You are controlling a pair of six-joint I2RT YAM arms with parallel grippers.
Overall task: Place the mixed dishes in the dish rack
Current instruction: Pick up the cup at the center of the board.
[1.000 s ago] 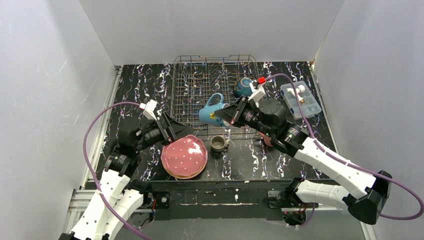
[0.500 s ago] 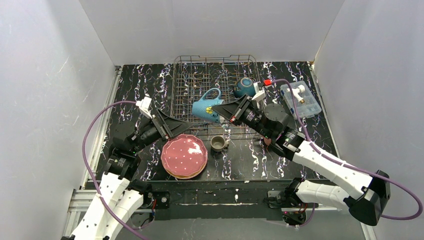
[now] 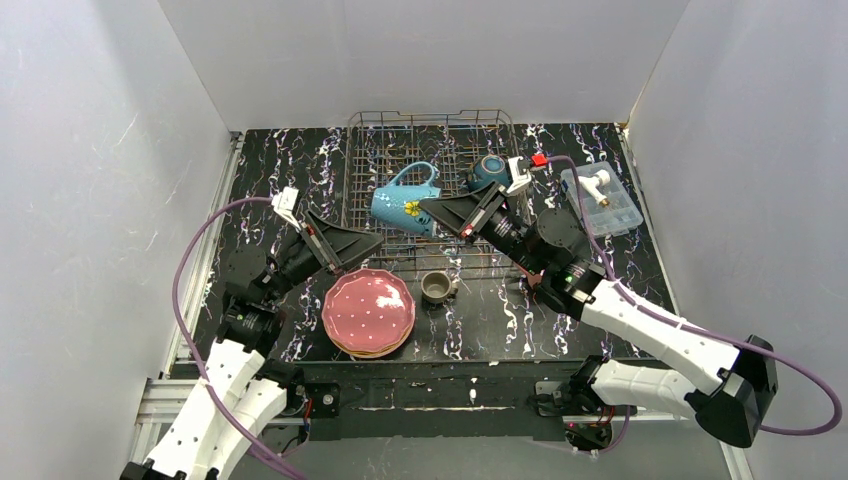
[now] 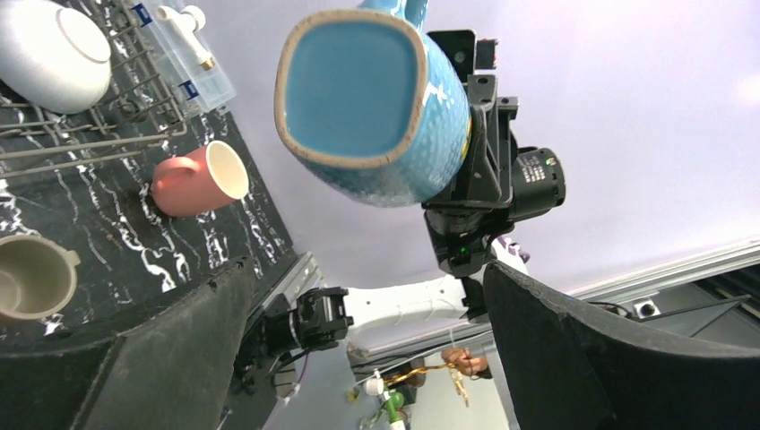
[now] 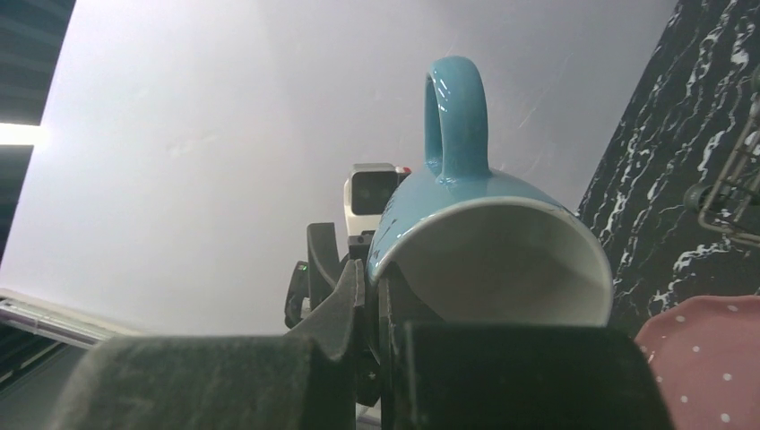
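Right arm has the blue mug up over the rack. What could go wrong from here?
The right hand pinches the blue mug by one wall of its rim only, sideways above the dish rack; it could pivot or slip and fall on the wires. The open left hand points at the mug from close by, so the two hands might collide. The teal bowl sits just beside the right arm and could get knocked.

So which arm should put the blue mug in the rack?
Left. The right gripper holds the blue mug over the dish rack; the left gripper is raised open to take it.
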